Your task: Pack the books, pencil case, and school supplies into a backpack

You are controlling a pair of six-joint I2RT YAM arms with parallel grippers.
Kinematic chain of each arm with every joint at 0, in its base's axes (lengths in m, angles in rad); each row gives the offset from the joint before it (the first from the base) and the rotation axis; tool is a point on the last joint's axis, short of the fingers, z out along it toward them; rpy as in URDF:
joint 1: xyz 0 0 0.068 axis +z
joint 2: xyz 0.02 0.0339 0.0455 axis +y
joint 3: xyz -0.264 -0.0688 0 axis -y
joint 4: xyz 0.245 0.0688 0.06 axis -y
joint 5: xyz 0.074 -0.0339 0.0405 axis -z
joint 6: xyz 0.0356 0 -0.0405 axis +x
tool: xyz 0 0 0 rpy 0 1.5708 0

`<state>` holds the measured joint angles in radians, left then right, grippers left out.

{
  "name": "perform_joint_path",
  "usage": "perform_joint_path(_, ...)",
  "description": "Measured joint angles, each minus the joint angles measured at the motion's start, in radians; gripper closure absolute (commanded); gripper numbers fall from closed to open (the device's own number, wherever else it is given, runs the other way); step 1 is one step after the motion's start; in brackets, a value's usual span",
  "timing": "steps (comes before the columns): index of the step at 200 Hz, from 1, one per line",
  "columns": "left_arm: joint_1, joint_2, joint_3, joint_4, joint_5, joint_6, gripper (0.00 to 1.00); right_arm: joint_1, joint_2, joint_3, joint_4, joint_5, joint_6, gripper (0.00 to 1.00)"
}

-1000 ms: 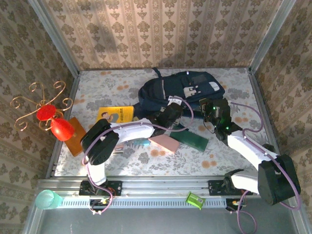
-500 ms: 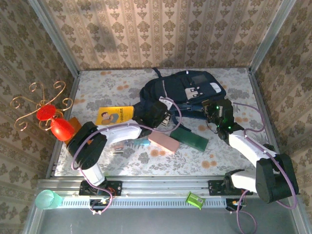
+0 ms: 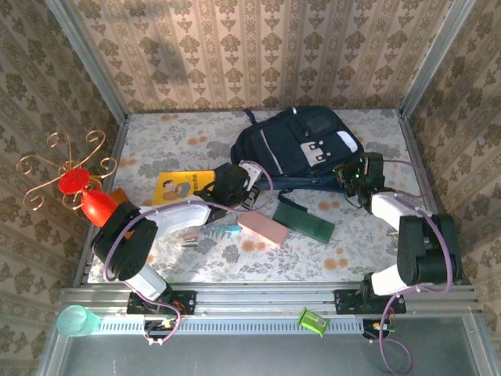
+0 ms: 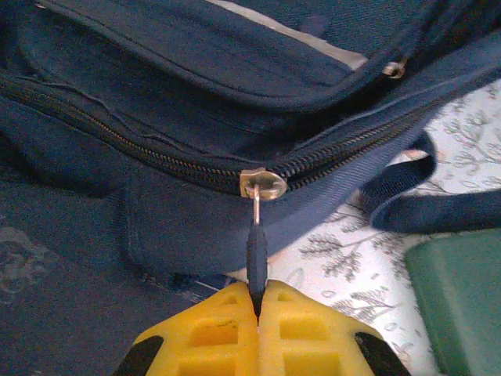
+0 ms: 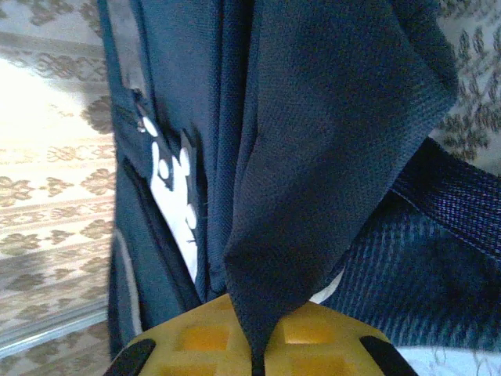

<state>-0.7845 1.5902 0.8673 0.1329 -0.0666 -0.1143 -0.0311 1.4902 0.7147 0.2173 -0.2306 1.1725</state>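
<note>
Left wrist: we see left gripper [image 4: 257, 304] clenched on the zip pull [image 4: 256, 252] of the backpack [image 3: 297, 145], far centre of the table [image 3: 356, 252]; right gripper [image 5: 254, 351] pinches a backpack fold.

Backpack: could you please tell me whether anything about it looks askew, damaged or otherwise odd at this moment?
Nothing looks damaged or spilled. The backpack is drawn out from two sides: the left gripper is shut on the zip pull, and the right gripper pinches a fabric fold into a taut peak.
</note>
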Motion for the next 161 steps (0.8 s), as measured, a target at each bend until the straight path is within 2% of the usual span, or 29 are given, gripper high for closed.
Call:
perform_joint_path(42,-0.037,0.020,0.037,-0.003,0.046,-0.026,1.00,-0.030,0.194,0.257,-0.123,-0.058,-0.152,0.62)
perform_joint_path(67,-0.051,0.047,0.092,-0.022,0.064,-0.050,1.00,-0.039,0.230,0.352,-0.216,-0.078,-0.275,0.52)
perform_joint_path(119,-0.054,0.074,0.103,-0.027,0.080,-0.076,1.00,-0.040,0.143,0.254,-0.337,-0.080,-0.435,0.29)
perform_joint_path(139,-0.054,0.077,0.098,-0.017,0.089,-0.077,1.00,-0.026,0.037,0.171,-0.366,-0.080,-0.465,0.17)
perform_joint_path(161,-0.060,0.080,0.090,-0.005,0.094,-0.081,1.00,0.023,-0.090,0.086,-0.378,-0.076,-0.463,0.09)
